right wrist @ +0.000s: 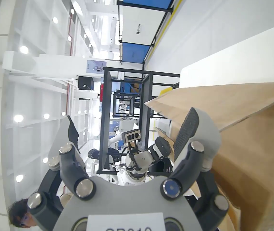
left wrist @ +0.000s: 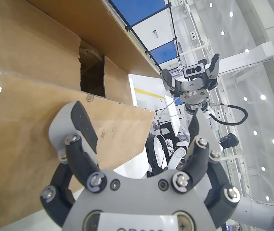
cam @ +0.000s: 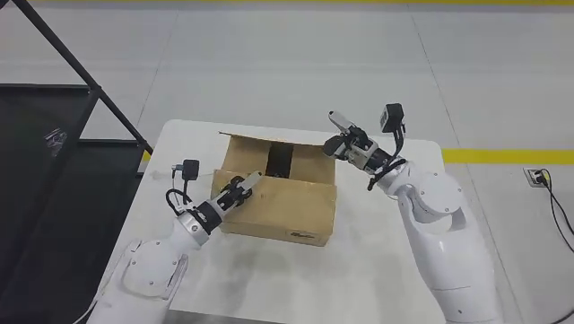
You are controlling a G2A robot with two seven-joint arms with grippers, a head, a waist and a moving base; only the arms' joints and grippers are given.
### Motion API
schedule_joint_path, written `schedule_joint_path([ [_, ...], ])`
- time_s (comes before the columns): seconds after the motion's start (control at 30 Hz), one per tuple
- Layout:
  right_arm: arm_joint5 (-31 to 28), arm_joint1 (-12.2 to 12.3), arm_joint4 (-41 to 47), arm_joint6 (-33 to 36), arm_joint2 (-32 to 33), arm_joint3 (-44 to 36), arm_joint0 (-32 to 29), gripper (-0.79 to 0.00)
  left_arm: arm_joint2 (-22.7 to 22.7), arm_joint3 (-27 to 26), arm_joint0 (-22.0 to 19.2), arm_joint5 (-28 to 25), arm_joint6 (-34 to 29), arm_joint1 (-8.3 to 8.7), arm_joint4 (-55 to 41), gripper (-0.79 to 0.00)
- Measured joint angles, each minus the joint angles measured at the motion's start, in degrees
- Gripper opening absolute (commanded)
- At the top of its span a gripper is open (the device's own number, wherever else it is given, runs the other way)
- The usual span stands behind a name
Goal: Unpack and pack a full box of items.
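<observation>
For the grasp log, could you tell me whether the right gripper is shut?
No, the right gripper has its fingers spread wide apart in the left wrist view, nothing between them.

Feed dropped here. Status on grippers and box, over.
Left gripper open at box left side. Right gripper open at right side. Box on table, top partly open.

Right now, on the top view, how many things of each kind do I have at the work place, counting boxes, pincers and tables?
Cardboard box: 1
Pincers, both open: 2 (left pincer, right pincer)
Table: 1
Total: 4
</observation>
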Motion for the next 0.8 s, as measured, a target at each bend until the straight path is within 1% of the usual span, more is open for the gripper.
schedule_joint_path([
  [0.03,1.0,0.0,0.2,0.3,-0.2,0.2,0.5,0.0,0.0,-0.1,0.1,0.0,0.0,0.01,0.0,0.0],
  [0.2,7.0,-0.3,-4.8,-4.1,-4.1,1.2,3.2,0.0,0.1,-0.4,0.4,-0.1,0.2,-0.02,0.3,0.0],
  [0.4,13.8,-0.4,-3.1,-2.4,-5.9,4.6,6.1,0.0,0.1,-0.8,0.6,-0.2,0.7,-0.06,0.4,0.0],
  [0.6,15.7,-0.1,-1.5,1.3,-6.1,6.5,6.8,0.0,0.1,-0.9,0.6,0.0,1.1,-0.11,0.7,0.0],
  [0.7,15.6,0.2,-1.1,3.2,-6.0,6.4,6.0,0.0,0.4,-0.8,0.3,0.8,1.7,-0.16,1.8,0.0],
  [0.8,15.5,0.4,-1.2,3.1,-5.6,5.3,4.7,0.0,1.0,-0.6,0.0,1.7,2.6,-0.27,2.9,0.0],
])
